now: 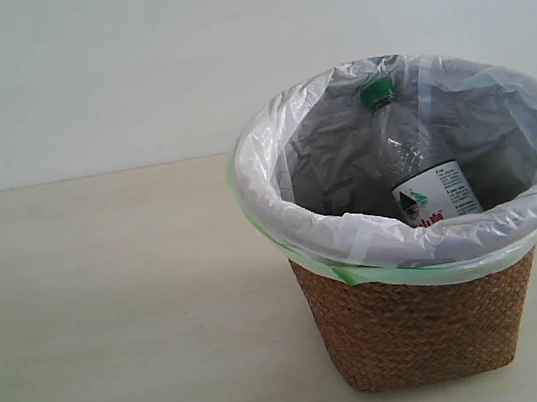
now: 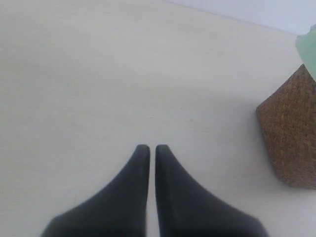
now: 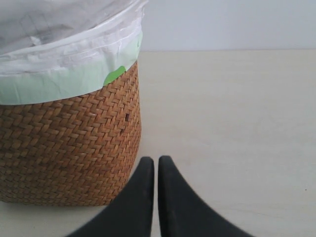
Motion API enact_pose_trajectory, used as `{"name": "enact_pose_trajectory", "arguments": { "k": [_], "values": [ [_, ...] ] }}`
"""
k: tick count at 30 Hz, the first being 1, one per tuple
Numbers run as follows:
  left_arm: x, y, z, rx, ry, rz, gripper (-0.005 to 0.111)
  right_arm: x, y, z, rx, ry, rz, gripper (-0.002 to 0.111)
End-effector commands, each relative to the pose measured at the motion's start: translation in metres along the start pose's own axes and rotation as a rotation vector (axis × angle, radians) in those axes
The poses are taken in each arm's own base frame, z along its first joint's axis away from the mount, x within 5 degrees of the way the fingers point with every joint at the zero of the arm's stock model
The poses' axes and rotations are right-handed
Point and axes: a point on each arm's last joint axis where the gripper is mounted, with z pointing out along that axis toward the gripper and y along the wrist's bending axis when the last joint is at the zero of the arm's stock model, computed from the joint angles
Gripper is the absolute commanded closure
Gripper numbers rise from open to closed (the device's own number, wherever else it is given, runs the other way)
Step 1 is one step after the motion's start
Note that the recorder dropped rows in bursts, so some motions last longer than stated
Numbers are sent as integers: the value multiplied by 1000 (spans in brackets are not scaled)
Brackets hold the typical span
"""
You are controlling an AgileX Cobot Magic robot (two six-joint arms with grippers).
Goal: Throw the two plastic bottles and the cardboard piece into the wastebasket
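Note:
The brown wicker wastebasket point(image 1: 424, 324) with its white, green-edged bag stands on the table at the right of the exterior view. Inside it leans the clear bottle with the green cap and white-green label point(image 1: 424, 173). The black-capped bottle and the cardboard piece are not visible in any view. No gripper shows in the exterior view. My left gripper point(image 2: 148, 148) is shut and empty over bare table, with the wastebasket point(image 2: 291, 138) off to its side. My right gripper point(image 3: 156, 161) is shut and empty, close beside the wastebasket point(image 3: 69, 148).
The pale beige table point(image 1: 114, 315) spreads around the basket, with a plain light wall point(image 1: 126, 60) behind it.

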Motion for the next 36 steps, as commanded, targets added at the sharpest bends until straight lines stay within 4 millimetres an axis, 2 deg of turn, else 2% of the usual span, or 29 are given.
{"name": "enact_pose_trajectory", "arguments": {
  "k": [1, 5, 9, 12, 16, 21, 26, 36],
  "values": [
    [0, 0, -2, 15, -17, -15, 103, -1, 0, 0, 7, -11, -8, 108],
    [-1, 6, -22, 36, -146, -56, 103, -1, 0, 0, 7, -11, -8, 108],
    [2, 11, -39, 112, -422, -82, 103, -1, 0, 0, 7, -11, -8, 108],
    [9, 10, -43, 194, -673, 1, 103, -1, 0, 0, 7, -11, -8, 108],
    [30, 14, -38, 252, -882, 57, 103, -1, 0, 0, 7, -11, -8, 108],
    [46, 20, -19, 239, -909, 60, 103, -1, 0, 0, 7, -11, -8, 108],
    [53, 26, -9, 160, -876, 44, 103, -1, 0, 0, 7, -11, -8, 108],
    [71, 39, 11, 30, -639, 4, 103, -1, 0, 0, 7, -11, -8, 108]
  ]
}}
